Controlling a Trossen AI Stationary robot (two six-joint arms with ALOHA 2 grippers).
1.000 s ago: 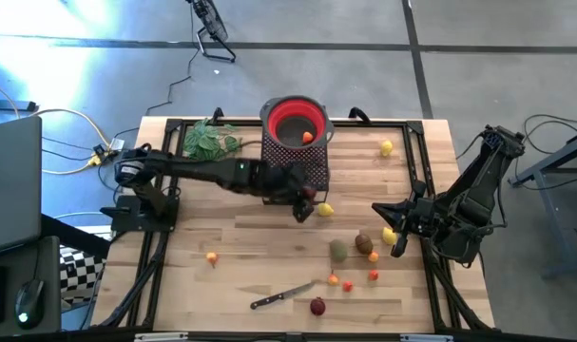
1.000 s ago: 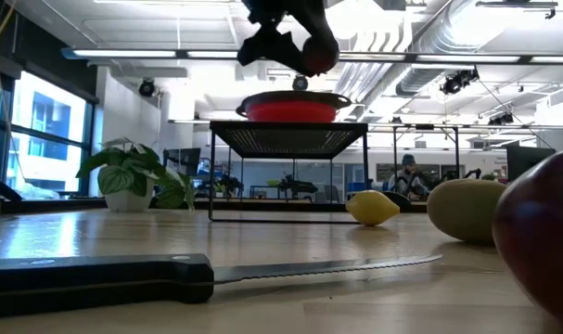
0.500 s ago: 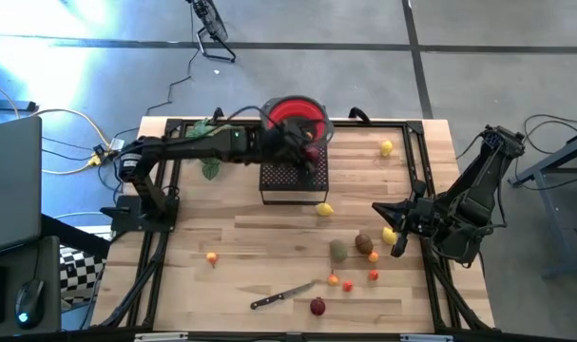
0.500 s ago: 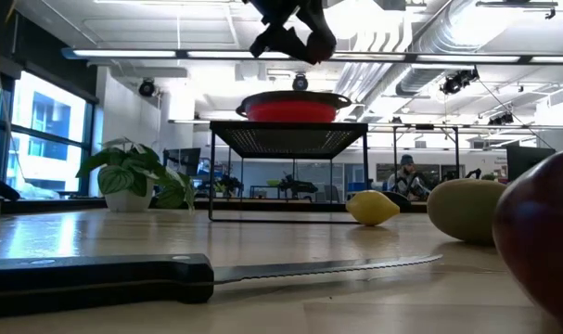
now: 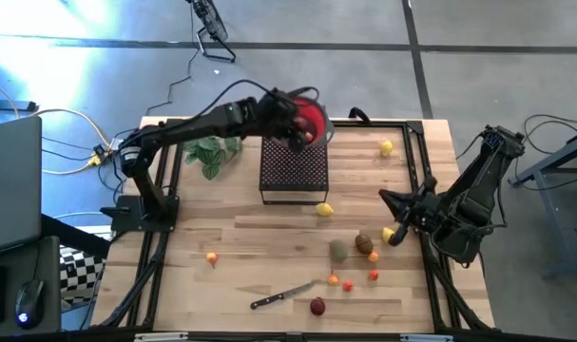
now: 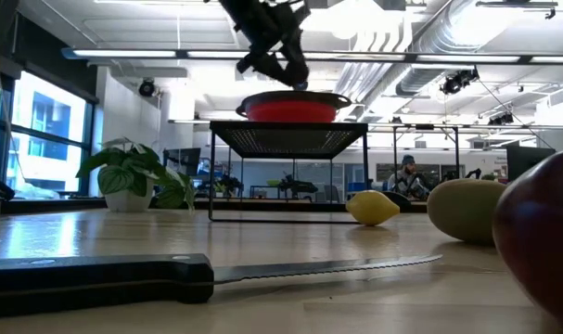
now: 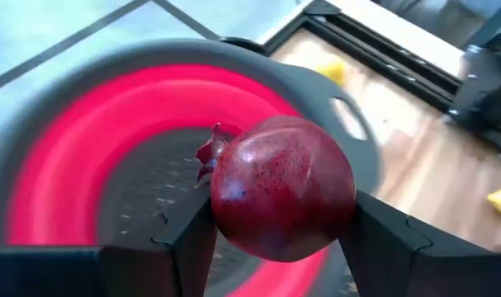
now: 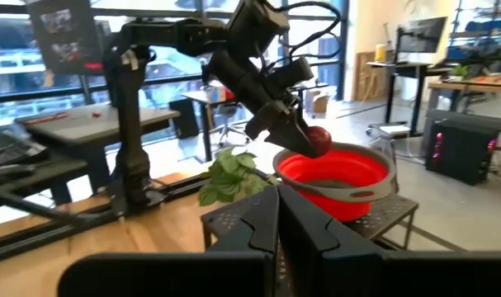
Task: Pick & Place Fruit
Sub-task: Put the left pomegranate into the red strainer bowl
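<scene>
Low view first: you get a dark red ball (image 6: 541,246) filling the near right edge, an olive-green oval (image 6: 468,210) just behind it, and the black-handled knife (image 6: 170,276) lying flat across the near table. Farther back a lemon (image 6: 372,207) sits on the wood in front of the black mesh stand (image 6: 288,139).

High view, same near edge: the dark red ball (image 5: 317,306) is beside the knife (image 5: 281,295), with three tiny orange and red pieces (image 5: 347,284) close by. The olive-green oval (image 5: 338,250) and a brown oval (image 5: 364,243) are next to each other at mid table. One tiny orange piece (image 5: 211,256) lies alone toward the left side.

Right gripper (image 5: 385,198) waits high at the right side, fingers together, nothing in them; a lemon (image 5: 388,234) lies on the table below it.

Farther back, the red colander (image 5: 305,119) sits on top of the mesh stand. Left gripper (image 7: 275,227) is above the colander, its fingers (image 7: 192,239) clamped on a dark red pomegranate (image 7: 281,196), not yet let go. The green leafy sprig (image 5: 212,152) lies left of the stand. A small lemon (image 5: 387,147) sits at the far right of the table.
</scene>
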